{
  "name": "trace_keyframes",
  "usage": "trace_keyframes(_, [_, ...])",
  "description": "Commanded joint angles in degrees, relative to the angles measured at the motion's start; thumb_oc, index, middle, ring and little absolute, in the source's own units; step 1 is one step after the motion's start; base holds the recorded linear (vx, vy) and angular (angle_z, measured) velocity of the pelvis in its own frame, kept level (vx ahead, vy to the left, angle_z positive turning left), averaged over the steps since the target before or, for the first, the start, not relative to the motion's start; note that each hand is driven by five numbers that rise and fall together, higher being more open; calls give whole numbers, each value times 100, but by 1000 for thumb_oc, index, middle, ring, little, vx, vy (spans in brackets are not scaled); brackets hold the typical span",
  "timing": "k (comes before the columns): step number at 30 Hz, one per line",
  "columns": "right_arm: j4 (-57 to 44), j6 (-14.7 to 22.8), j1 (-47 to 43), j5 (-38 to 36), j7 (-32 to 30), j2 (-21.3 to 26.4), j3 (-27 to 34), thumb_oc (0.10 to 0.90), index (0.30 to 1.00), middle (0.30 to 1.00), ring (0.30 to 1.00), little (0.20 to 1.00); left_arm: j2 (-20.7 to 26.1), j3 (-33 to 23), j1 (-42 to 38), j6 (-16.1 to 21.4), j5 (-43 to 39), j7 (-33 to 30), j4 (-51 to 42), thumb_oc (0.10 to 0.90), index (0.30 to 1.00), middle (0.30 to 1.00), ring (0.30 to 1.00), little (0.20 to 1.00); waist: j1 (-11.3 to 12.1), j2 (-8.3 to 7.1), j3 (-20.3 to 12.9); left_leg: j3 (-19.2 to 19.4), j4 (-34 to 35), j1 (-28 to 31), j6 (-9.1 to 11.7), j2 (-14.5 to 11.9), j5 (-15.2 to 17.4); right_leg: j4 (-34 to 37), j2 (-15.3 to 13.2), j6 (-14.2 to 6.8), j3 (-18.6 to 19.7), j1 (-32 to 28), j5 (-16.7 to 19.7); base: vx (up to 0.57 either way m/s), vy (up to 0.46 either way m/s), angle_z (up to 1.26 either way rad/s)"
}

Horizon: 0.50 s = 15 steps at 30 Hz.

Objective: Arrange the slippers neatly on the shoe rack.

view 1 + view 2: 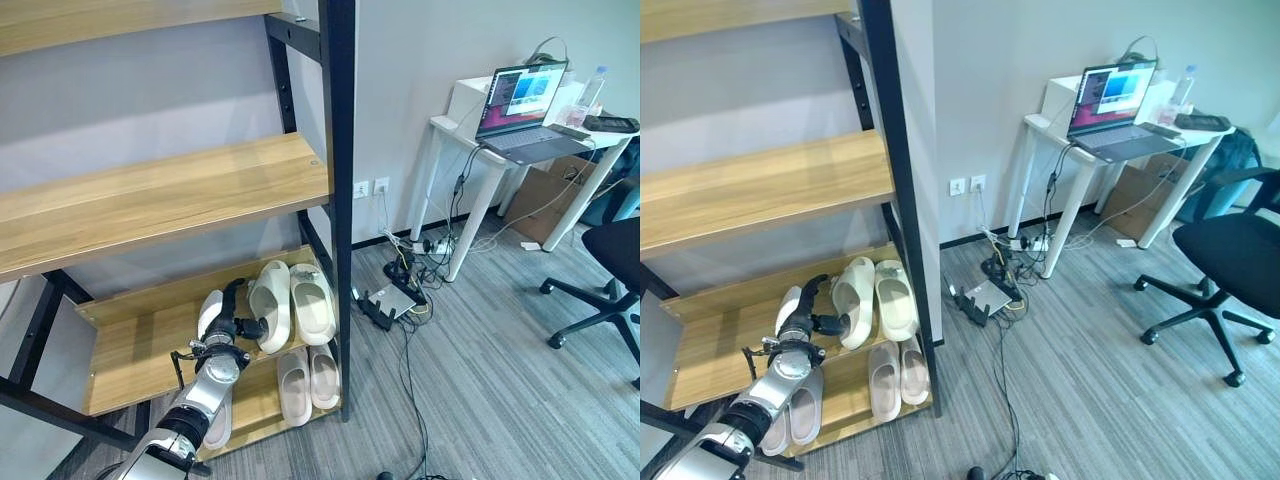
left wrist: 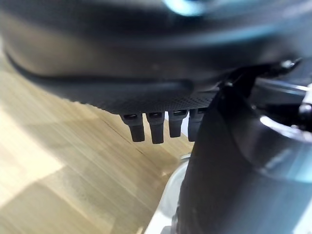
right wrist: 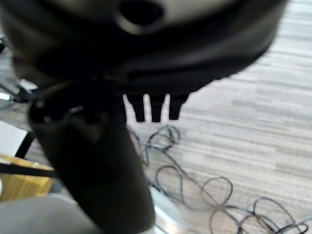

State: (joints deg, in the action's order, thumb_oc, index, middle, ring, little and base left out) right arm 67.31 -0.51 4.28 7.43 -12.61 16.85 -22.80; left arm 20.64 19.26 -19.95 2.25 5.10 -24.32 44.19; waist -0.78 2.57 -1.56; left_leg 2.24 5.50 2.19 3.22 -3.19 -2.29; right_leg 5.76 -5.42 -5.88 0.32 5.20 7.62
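Observation:
On the rack's second-lowest shelf (image 1: 130,345) lie two cream slippers, one (image 1: 272,300) tilted on its side beside the other (image 1: 312,305). My left hand (image 1: 232,325) reaches in over that shelf, open, thumb pointing sideways, its fingertips against the tilted slipper's side. A white slipper (image 1: 209,310) lies just behind the hand, partly hidden. Below, the bottom shelf holds a beige pair (image 1: 307,380) and another pale slipper (image 1: 218,420) under my forearm. In the left wrist view the fingers (image 2: 156,127) stand straight over the wood. My right hand (image 3: 97,170) hangs open over the floor.
The rack's black corner post (image 1: 338,200) stands right of the slippers. Upper wooden shelves (image 1: 160,195) overhang the work. Right of the rack, cables and a power strip (image 1: 400,290) lie on the grey floor, with a white desk (image 1: 455,135), a laptop (image 1: 520,100) and an office chair (image 1: 610,270).

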Motion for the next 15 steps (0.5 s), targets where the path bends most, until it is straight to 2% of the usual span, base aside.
trace_keyframes(1, [158,213,-542,-183,16,-95,10,800,900,900,900,900,270,-221,-529,214,629,-286,130,800,900,900,900,900,44,124,95,255,-50,-30,-98,298,502,-76,-124,-273,-329,-625,-947,0,0,0])
trace_keyframes(15, [220,216,-607,-112,32,-94,6,800,900,900,900,900,409,-435,-43,91,1045,-330,121,800,900,900,900,900,150,71,78,217,-50,-28,-95,274,495,-76,-94,-245,-368,-649,-951,0,0,0])
